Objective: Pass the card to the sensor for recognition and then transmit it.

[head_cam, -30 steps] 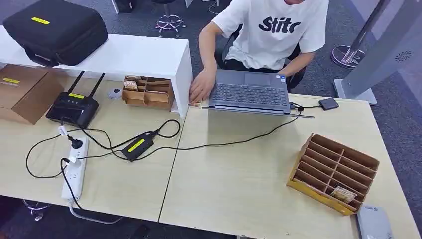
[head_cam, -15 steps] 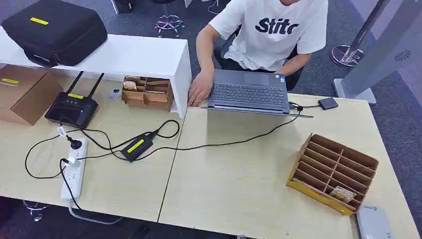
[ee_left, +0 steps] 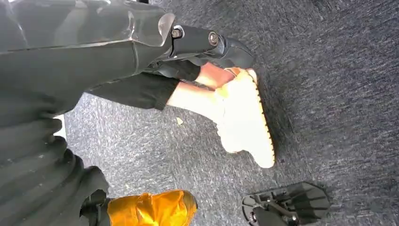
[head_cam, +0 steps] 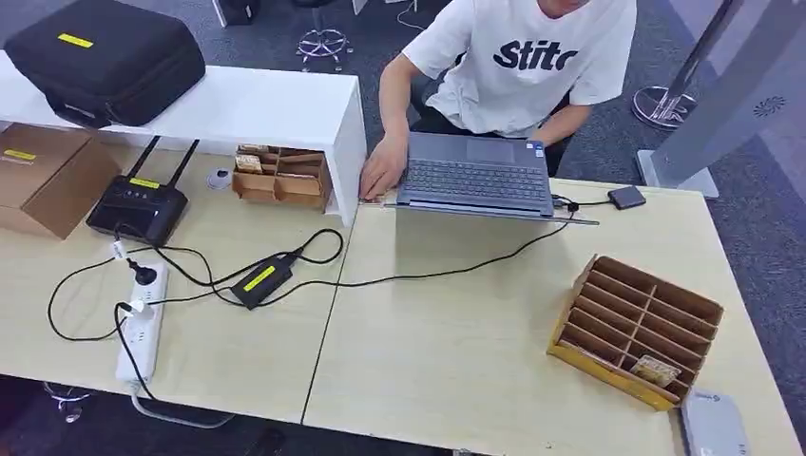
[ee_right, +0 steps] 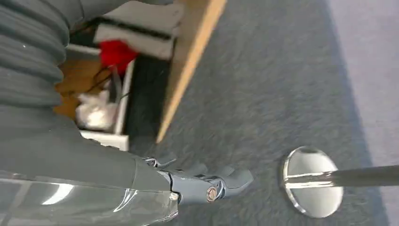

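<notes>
Right now both of your arms hang beside the body, over grey carpet. Your left hand (ee_left: 207, 44) shows in the left wrist view with dark fingers lying straight and close together, holding nothing; beyond it a person's foot in a pale shoe (ee_left: 244, 120) rests on the floor. Your right hand (ee_right: 207, 183) in the right wrist view is likewise empty, its fingers extended side by side above the carpet, near a round metal stand base (ee_right: 313, 181).

From the head view, you have the card (head_cam: 655, 370) lying in a near slot of the brown slotted organizer (head_cam: 637, 328) at the right of the wooden table (head_cam: 447, 342). The grey sensor (head_cam: 713, 423) sits just beside that organizer, at the table's near right corner. A second, smaller wooden organizer (head_cam: 282, 176) stands at the far side, tucked under the white shelf (head_cam: 238, 104), well apart from the first.

A person in a white T-shirt (head_cam: 523, 57) sits at the far side, one hand (head_cam: 382, 171) resting at the left edge of a grey laptop (head_cam: 475, 176). To the left you see a black router (head_cam: 138, 204), a white power strip (head_cam: 143, 328), a black adapter (head_cam: 261, 280), a cardboard box (head_cam: 43, 176) and a black case (head_cam: 105, 57) on the shelf.
</notes>
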Robot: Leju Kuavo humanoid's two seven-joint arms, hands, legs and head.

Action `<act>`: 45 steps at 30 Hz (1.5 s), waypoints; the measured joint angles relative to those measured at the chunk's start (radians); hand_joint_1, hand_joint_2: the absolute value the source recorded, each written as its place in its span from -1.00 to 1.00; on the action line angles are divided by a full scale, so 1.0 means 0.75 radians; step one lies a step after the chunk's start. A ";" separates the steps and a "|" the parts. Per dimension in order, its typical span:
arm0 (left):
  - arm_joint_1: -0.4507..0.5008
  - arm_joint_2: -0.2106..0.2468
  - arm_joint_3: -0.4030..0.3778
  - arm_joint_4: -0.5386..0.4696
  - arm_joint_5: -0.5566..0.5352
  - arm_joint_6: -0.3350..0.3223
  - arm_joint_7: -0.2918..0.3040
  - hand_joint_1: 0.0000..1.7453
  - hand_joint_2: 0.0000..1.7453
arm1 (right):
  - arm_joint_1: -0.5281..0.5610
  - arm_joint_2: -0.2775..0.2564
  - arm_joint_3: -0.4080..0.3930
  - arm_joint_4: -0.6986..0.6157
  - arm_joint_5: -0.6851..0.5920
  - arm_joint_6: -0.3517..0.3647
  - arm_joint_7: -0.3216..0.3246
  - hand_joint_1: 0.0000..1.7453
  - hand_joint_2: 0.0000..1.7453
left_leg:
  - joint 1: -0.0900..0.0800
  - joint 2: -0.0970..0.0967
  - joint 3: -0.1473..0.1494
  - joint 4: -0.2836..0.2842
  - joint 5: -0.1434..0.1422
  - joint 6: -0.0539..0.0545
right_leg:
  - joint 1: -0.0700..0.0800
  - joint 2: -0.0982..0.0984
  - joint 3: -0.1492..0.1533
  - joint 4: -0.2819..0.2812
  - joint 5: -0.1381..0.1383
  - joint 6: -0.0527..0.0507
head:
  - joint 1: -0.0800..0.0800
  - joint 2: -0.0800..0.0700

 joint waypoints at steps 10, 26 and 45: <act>-0.001 -0.001 0.011 0.000 -0.004 -0.001 0.000 -1.00 1.00 | 0.017 0.061 -0.024 0.073 0.450 -0.039 0.095 -1.00 1.00 | 0.000 0.000 0.000 0.000 0.000 0.000 | 0.000 0.000 0.001 0.000 0.000 0.000 | 0.001 0.000; -0.001 -0.001 0.057 0.003 -0.040 -0.027 0.050 -1.00 1.00 | -0.083 -0.133 0.085 0.857 1.194 0.167 0.328 -1.00 1.00 | 0.000 -0.001 0.001 0.000 0.000 0.000 | -0.001 -0.001 0.003 0.000 0.000 -0.001 | 0.001 0.000; -0.044 0.001 0.030 0.003 -0.088 -0.068 0.098 -1.00 1.00 | -0.105 -0.357 0.750 1.209 1.595 0.241 0.436 -1.00 1.00 | -0.001 0.000 0.005 0.001 -0.001 0.001 | -0.001 -0.001 0.006 -0.001 -0.002 0.001 | 0.001 0.000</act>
